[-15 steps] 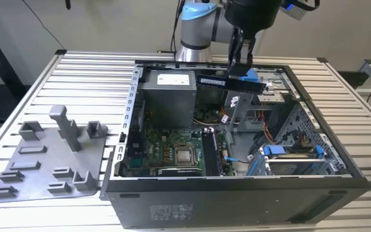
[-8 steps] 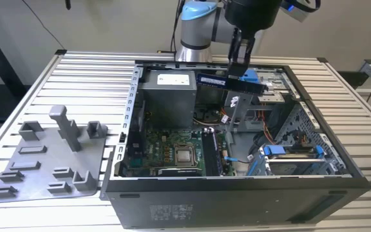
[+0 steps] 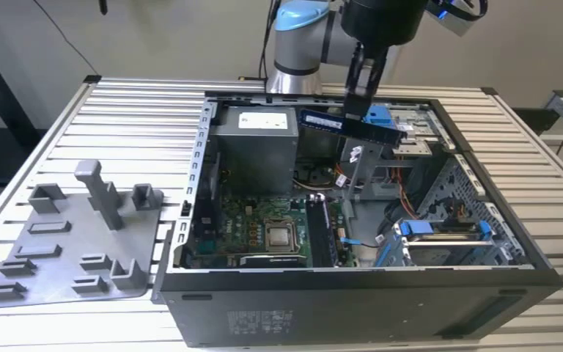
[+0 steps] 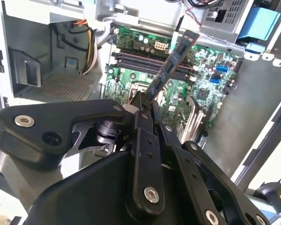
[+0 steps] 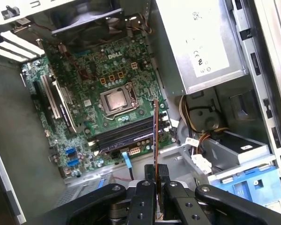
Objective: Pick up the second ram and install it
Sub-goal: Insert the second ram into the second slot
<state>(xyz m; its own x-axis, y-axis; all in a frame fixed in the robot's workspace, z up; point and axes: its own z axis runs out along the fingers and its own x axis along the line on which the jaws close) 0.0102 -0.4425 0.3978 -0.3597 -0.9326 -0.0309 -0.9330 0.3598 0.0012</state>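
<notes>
While suspended over the open black computer case (image 3: 360, 323), the second ram (image 3: 322, 120), a long dark stick, was pinched between narrowed fingers of the black gripper (image 3: 363, 111), at one o'clock from the square silver processor (image 3: 281, 236), seemingly for slot alignment.

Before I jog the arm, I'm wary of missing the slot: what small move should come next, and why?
Probably a short, slow move down toward the memory slots, lining the stick up over them. The end effector is shut on the second ram, which hangs above the open case, not yet touching the motherboard.
</notes>
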